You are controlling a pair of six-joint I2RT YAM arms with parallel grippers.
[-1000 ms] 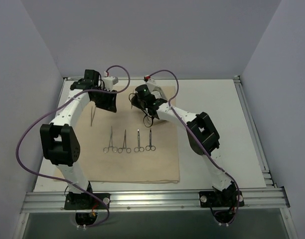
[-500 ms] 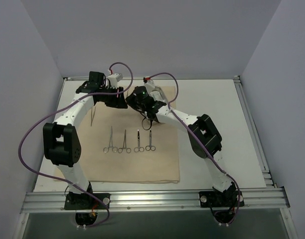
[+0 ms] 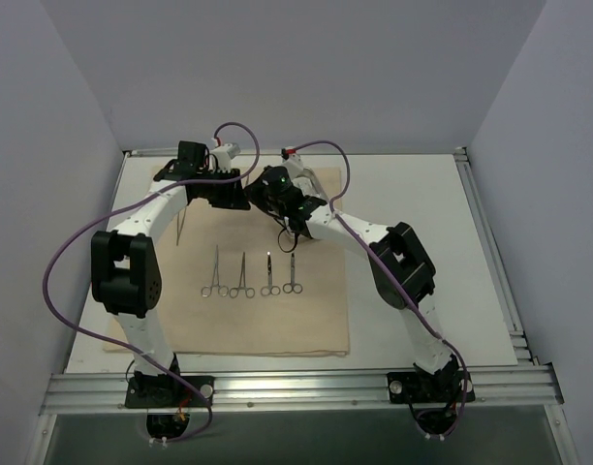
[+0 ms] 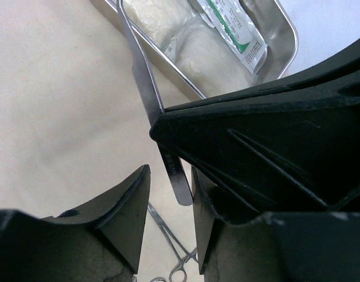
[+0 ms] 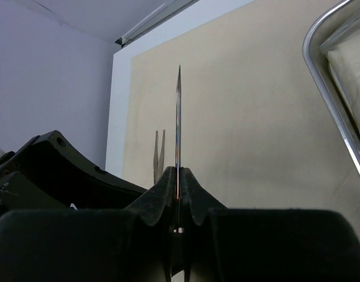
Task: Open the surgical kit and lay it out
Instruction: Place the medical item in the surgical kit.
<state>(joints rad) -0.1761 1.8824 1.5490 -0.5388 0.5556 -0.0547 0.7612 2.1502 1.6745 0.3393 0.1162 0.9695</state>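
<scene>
Spread flat on the desk: the beige cloth wrap, reaching from close to the near edge up toward the far edge, and nearer the left edge than the right. Over the cloth's far end, both hands close together, almost touching.

On the right hand, fingers pressed together, pinching a thin pair of tweezers seen edge-on, its point sticking out well ahead of the fingertips. On the left hand, fingers spread, straddling the blunt end of that same pair; a clear gap on one side, the metal close against the other finger, no squeeze on it.

In the left wrist view, beyond the hands: the steel tray sitting on the cloth, holding white gauze and a clear packet with green print. Held tweezers crossing the tray's long rim at a slant.

Mid-cloth, on the near-edge side of the hands: four ring-handled instruments side by side in a row, rings toward the near edge, tips toward the far edge. Cannot tell from above which are scissors and which forceps.

Closer to the left edge, a second pair of tweezers lying flat on the cloth, apart from the row and clear of both hands.
</scene>
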